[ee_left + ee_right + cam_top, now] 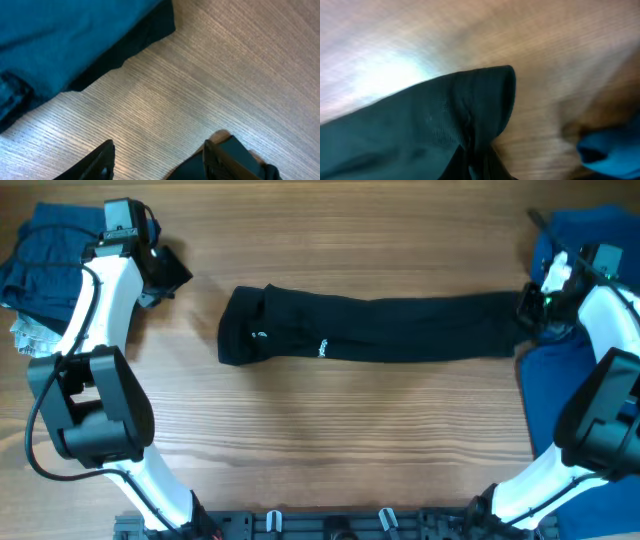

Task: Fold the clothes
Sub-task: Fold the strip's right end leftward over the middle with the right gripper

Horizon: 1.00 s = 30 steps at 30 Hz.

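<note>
The black shirt (370,327) lies folded into a long strip across the middle of the table, with small white marks near its left end. My right gripper (530,307) is shut on the strip's right end; the right wrist view shows the black fabric (445,120) pinched between the fingers (480,162). My left gripper (168,272) is open and empty over bare wood, left of the strip; its fingers (157,160) are spread apart. Folded navy pieces (45,250) lie at the far left and show in the left wrist view (60,35). A royal-blue shirt (560,395) lies at the far right.
A small patterned white cloth (25,335) peeks out under the navy pile. The wooden table (330,440) stretches in front of the strip. The arm bases stand at the front left (95,410) and front right (600,420).
</note>
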Each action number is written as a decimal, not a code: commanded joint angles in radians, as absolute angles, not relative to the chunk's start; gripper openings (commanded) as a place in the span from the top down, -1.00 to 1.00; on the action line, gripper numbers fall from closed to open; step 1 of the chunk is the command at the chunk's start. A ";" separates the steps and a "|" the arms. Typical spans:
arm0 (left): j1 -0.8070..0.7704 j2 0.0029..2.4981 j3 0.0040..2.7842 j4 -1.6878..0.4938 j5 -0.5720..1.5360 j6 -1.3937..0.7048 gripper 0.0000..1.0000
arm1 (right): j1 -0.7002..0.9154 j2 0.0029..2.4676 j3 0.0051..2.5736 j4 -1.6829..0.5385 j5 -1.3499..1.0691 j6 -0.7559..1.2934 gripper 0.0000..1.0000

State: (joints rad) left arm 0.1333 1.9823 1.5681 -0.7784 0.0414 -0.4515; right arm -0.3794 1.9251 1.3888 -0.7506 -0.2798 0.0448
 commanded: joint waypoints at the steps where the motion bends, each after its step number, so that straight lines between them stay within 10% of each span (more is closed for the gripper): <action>1: 0.142 1.979 1.571 -0.793 0.028 -0.450 -0.12 | -0.305 1.934 1.541 -0.859 -0.323 0.089 0.91; 21: 0.142 1.979 1.571 -0.828 0.028 -0.450 -0.23 | 0.381 2.086 1.557 -0.794 -0.225 0.266 0.88; 23: 0.142 1.979 1.571 -0.828 0.028 -0.450 -0.24 | 0.389 2.104 1.556 -0.749 -0.254 0.267 -0.15; 26: 0.142 1.979 1.571 -0.828 0.028 -0.450 -0.25 | 0.356 2.061 1.648 -0.760 -0.558 -0.008 -0.50; 30: 0.142 1.979 1.571 -0.835 0.029 -0.450 -0.26 | 0.245 1.954 1.684 -0.876 -0.510 0.030 -0.46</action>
State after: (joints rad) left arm 0.1333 1.9823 1.5681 -0.8288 0.0414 -0.4515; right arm 0.3141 2.0403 1.6535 -0.8207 -0.4713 0.0555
